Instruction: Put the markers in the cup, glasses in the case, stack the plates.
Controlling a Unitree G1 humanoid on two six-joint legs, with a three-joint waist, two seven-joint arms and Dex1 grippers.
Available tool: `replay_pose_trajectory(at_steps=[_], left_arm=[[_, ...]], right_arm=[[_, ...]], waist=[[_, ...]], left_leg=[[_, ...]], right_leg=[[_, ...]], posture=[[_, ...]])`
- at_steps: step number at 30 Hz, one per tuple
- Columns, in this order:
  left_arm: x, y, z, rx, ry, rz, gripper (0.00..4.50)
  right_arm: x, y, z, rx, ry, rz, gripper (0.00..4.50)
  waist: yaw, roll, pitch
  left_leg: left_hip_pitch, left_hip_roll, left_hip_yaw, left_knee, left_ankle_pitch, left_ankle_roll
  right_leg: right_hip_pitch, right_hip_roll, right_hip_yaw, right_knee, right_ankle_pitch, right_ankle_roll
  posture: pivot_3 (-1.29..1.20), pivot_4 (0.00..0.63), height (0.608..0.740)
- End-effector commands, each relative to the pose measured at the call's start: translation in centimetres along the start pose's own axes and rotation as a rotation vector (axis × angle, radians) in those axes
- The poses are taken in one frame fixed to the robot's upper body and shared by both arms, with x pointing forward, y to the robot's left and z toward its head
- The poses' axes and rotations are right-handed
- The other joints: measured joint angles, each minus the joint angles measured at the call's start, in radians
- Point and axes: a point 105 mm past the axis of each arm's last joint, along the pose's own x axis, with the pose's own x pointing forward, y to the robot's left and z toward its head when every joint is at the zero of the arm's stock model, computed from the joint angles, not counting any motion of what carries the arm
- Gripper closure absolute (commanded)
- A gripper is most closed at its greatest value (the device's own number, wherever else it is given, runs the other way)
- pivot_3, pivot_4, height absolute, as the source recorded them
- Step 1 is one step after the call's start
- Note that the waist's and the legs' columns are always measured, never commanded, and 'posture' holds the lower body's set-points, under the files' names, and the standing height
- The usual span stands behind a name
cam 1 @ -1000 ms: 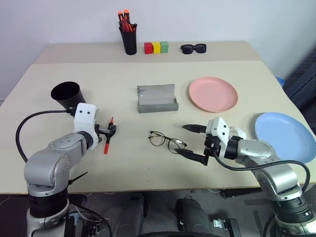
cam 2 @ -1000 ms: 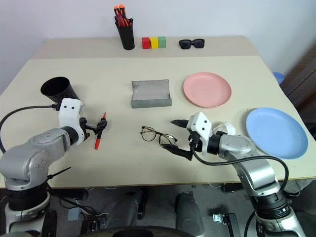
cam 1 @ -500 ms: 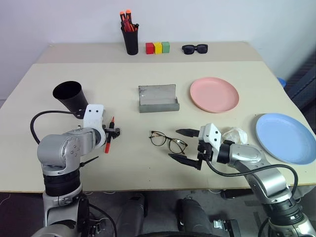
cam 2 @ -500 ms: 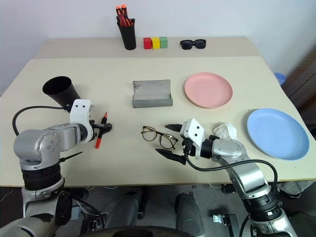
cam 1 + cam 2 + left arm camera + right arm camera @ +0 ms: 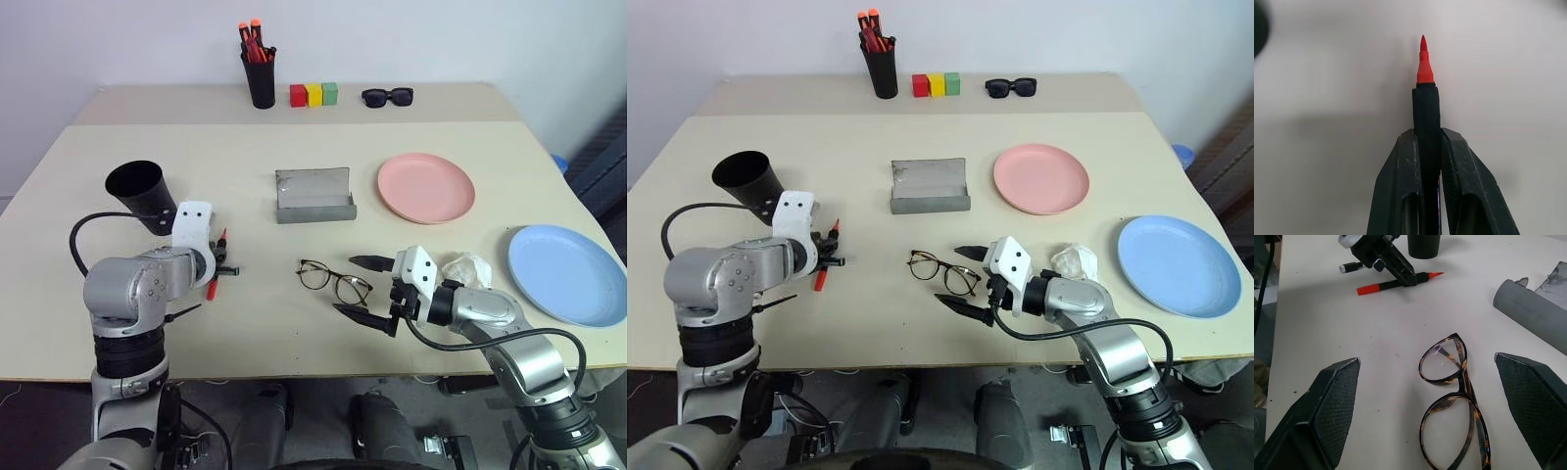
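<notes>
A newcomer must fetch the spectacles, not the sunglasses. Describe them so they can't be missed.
On the beige table, look in front of the open grey case. The glasses lie flat there, thin-rimmed with clear lenses, unlike the thick black sunglasses at the far edge.

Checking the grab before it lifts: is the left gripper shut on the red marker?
Yes, its fingers clamp the marker.

Lab-like test room — bare beige table point(image 5: 294, 323), plain white wall point(image 5: 441, 39).

Red marker point(image 5: 1425, 98) with black middle band; tortoiseshell-rimmed glasses point(image 5: 1452, 401); grey case point(image 5: 313, 195); salmon plate point(image 5: 425, 186); blue plate point(image 5: 566, 273).
</notes>
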Motion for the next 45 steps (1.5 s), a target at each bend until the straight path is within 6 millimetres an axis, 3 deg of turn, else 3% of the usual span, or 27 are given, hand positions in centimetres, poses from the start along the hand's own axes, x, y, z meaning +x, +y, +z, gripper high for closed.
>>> replay_pose_trajectory(at_steps=[1, 5, 8, 11, 17, 29, 30, 33, 41, 45], left_arm=[[-3.4, -0.3, 7.6, 0.098, -0.474, 0.009, 4.47], [-6.7, 3.5, 12.0, 0.054, -0.803, 0.226, 4.47], [-8.0, 6.5, 13.2, 0.099, -0.894, 0.446, 4.47], [-8.4, 8.5, 13.5, 0.087, -0.938, 0.562, 4.47], [-7.8, 9.5, 13.6, 0.087, -1.004, 0.598, 4.47], [-6.0, 11.2, 11.2, 0.089, -0.984, 0.657, 4.47], [-5.9, 11.2, 11.1, 0.088, -0.98, 0.656, 3.45], [-5.6, 11.0, 10.8, 0.089, -0.971, 0.655, 2.09], [-5.5, 11.0, 10.4, 0.081, -0.961, 0.651, 2.09], [-7.2, 12.4, 10.1, 0.0, -0.961, 0.695, 2.09]], right_arm=[[0.4, -1.0, 2.0, -0.05, -0.071, -0.038, 0.0], [1.0, -2.5, 4.2, -0.08, -0.156, -0.107, 0.0], [1.7, -3.4, 6.1, -0.107, -0.222, -0.145, 0.0], [2.6, -4.1, 8.9, -0.126, -0.322, -0.179, 0.0], [3.8, -3.6, 12.3, -0.107, -0.445, -0.138, 0.0], [4.1, -3.1, 11.9, -0.113, -0.428, -0.101, 0.0], [4.1, -3.0, 11.9, -0.113, -0.427, -0.1, 0.0], [4.3, -2.8, 12.2, -0.116, -0.428, -0.096, 0.0], [4.4, -2.5, 12.6, -0.118, -0.422, -0.087, 0.0], [4.3, -2.5, 12.6, -0.123, -0.413, -0.084, 0.0]], waist=[[-0.001, 0.0, 0.0], [-0.003, 0.001, 0.0], [-0.001, 0.001, 0.0], [-0.001, 0.001, 0.0], [0.0, 0.0, 0.0], [-0.004, 0.0, 0.0], [-0.003, 0.0, 0.0], [-0.003, 0.0, 0.0], [-0.004, 0.0, 0.0], [-0.005, 0.0, 0.0]], left_leg=[[0.0, 0.0, 0.0, 0.0, 0.0, 0.0], [0.001, 0.001, 0.002, -0.002, 0.0, 0.0], [0.001, 0.0, 0.002, -0.001, 0.0, 0.0], [0.0, 0.0, 0.003, -0.001, 0.0, 0.0], [0.0, -0.001, 0.004, 0.0, 0.0, 0.0], [0.0, -0.001, 0.004, -0.001, 0.0, 0.0], [0.0, -0.001, 0.004, -0.001, 0.0, 0.0], [0.0, -0.001, 0.004, 0.0, 0.0, 0.0], [0.0, -0.001, 0.004, -0.001, 0.0, 0.0], [0.0, -0.001, 0.004, 0.0, 0.0, 0.0]], right_leg=[[0.0, 0.0, 0.0, 0.0, 0.0, 0.0], [-0.001, 0.0, 0.001, 0.0, 0.0, -0.001], [-0.001, 0.0, 0.001, 0.0, 0.001, -0.001], [-0.001, 0.0, 0.001, 0.0, 0.002, 0.001], [0.0, 0.001, 0.0, 0.0, 0.004, 0.005], [-0.001, 0.001, 0.0, 0.001, 0.005, 0.007], [-0.001, 0.001, 0.0, 0.001, 0.005, 0.007], [-0.001, 0.001, 0.0, 0.001, 0.005, 0.007], [-0.001, 0.001, 0.0, 0.001, 0.005, 0.007], [-0.001, 0.001, 0.0, 0.001, 0.005, 0.007]], posture=[[0.0, 0.15, 0.74], [0.0, 0.15, 0.74], [0.0, 0.15, 0.74], [0.0, 0.15, 0.74], [0.0, 0.15, 0.74], [0.0, 0.15, 0.74], [0.0, 0.15, 0.74], [0.0, 0.15, 0.74], [0.0, 0.15, 0.74], [0.0, 0.15, 0.74]])
